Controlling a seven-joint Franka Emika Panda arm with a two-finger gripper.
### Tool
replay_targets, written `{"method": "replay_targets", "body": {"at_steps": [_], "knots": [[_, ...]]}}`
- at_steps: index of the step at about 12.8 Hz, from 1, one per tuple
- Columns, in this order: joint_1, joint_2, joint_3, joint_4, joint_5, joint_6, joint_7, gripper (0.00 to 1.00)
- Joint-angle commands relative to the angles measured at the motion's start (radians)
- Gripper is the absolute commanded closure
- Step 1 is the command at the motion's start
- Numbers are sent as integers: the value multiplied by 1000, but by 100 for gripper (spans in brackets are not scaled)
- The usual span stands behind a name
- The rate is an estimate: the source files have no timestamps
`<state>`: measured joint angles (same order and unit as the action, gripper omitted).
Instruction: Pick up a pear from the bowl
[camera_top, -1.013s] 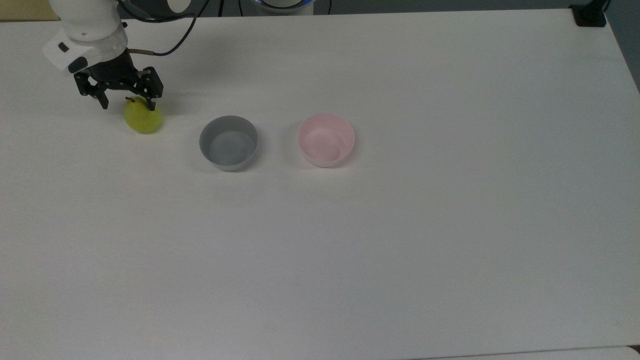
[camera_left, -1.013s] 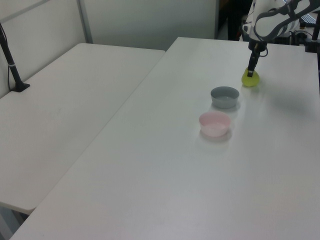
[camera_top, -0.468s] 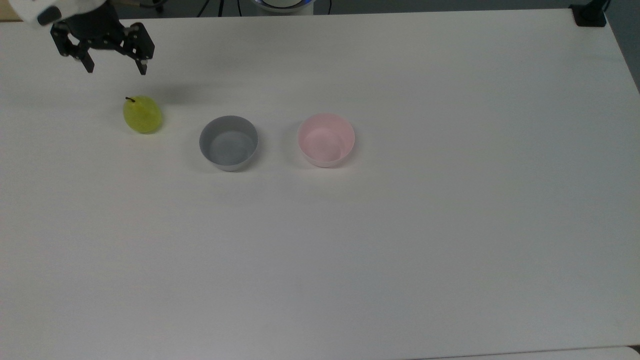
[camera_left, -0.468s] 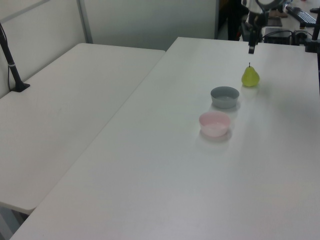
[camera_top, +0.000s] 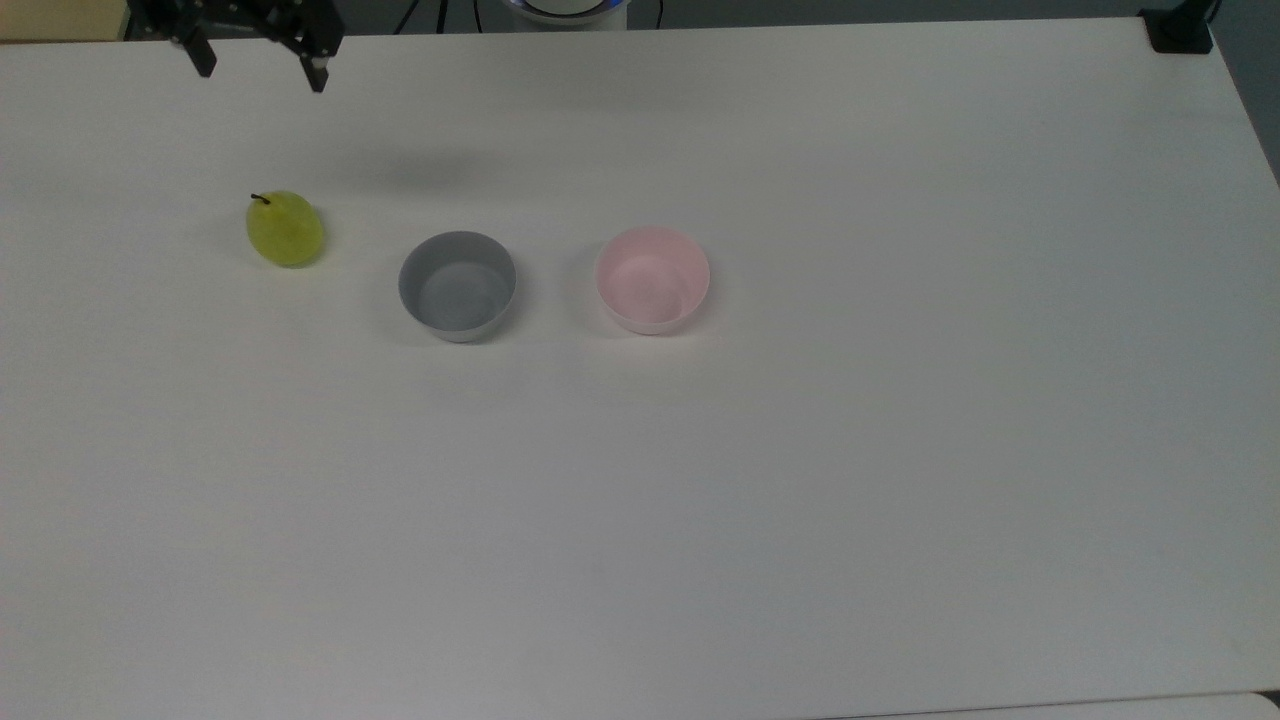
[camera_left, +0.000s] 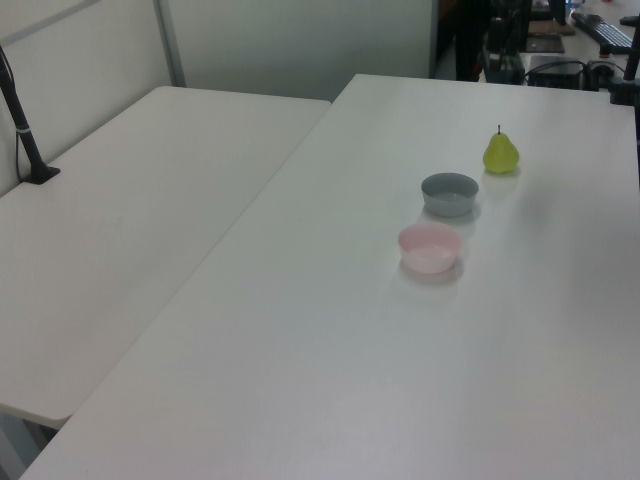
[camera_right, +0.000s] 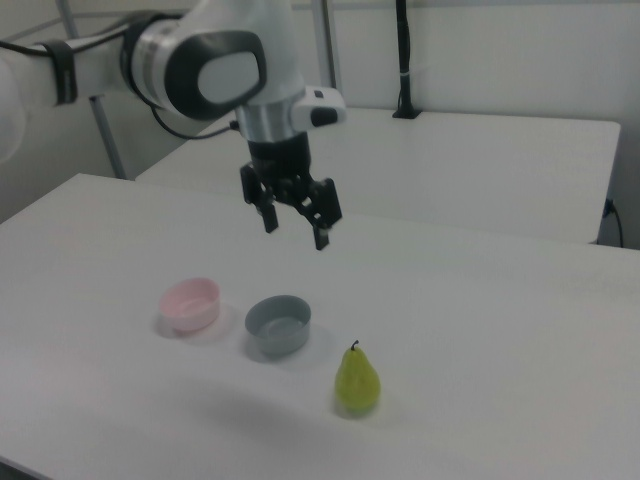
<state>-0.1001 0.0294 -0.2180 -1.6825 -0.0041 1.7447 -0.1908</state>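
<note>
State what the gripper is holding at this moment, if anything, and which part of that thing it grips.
Nothing is held. The gripper is open and raised above the table, while the pear stands upright on the table beside the grey bowl.

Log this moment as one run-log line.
pincer: open, raised above table | pear: upright on table, beside grey bowl | pink bowl: empty

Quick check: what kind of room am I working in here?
Probably a lab or office test space: plain white tables pushed together, a partition wall, and a robot arm over a staged pear and two bowls.
</note>
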Motion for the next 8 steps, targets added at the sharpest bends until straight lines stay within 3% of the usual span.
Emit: {"method": "replay_targets", "body": {"at_steps": [1,3,6,8], "knots": [[27,-58,20,78,36,-178,60,0],[31,-68,54,90,44,-197,135,0],[34,-69,107,84,44,-145,113,0],[37,-62,117,66,45,-71,-19,0]]}}
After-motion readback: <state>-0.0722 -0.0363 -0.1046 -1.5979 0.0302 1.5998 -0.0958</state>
